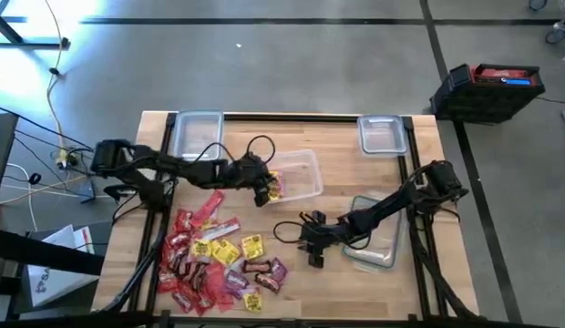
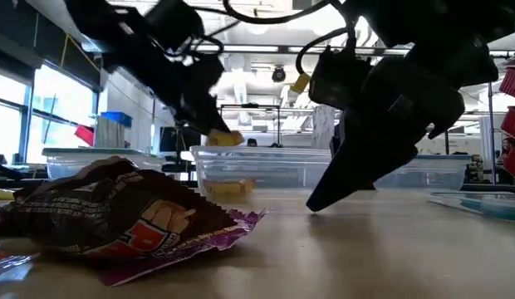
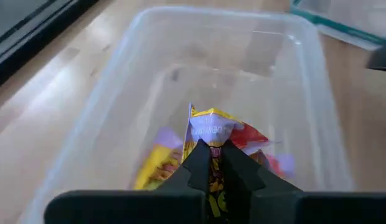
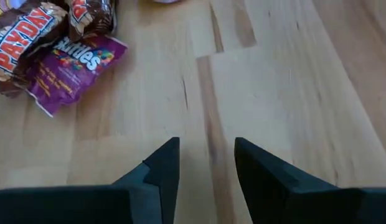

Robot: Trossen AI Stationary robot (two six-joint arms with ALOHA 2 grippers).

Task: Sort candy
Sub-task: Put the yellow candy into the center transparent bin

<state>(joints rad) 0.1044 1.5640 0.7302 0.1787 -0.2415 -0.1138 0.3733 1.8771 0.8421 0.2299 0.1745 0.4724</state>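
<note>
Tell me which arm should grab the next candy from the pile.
Right, probably. The right gripper is open and empty, low over bare table beside the pile, with a purple packet just ahead. The left gripper is shut on a yellow candy over the container.

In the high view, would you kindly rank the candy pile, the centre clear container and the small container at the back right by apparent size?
1. Candy pile, largest.
2. Centre clear container, under the left pincer.
3. Back-right small container, smallest.
</note>
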